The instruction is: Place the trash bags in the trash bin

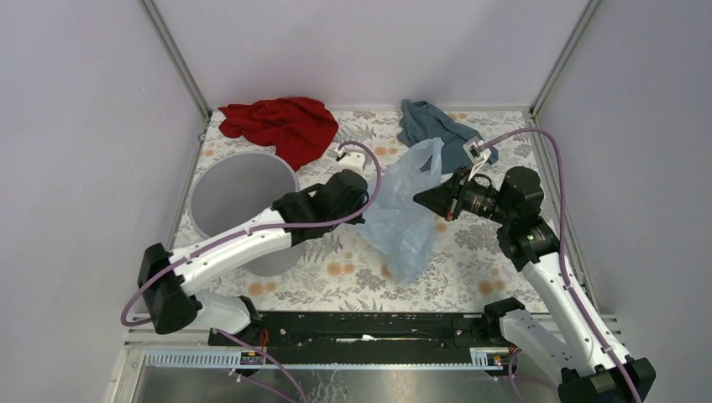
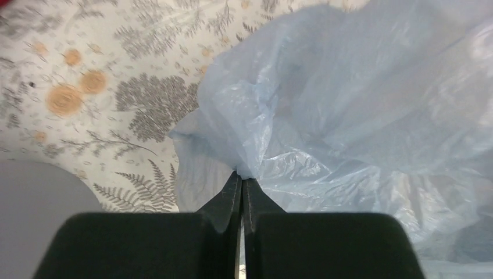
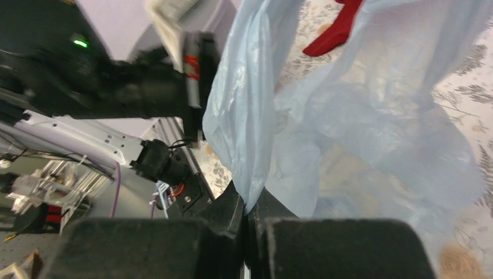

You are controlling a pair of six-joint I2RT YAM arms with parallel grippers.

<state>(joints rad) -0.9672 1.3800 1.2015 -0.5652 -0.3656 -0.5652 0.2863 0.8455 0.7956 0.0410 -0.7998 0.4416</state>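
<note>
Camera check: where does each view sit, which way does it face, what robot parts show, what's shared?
Top external: above and behind the bases, looking down at the table, trash bin and trash bag; left arm and right arm show.
Left wrist: behind the left gripper, facing the trash bag it pinches.
Right wrist: behind the right gripper, facing the left arm past the pinched trash bag.
Shared: the trash bag, in all three.

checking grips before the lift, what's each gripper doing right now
left gripper: shut on the trash bag
right gripper: shut on the same trash bag
</note>
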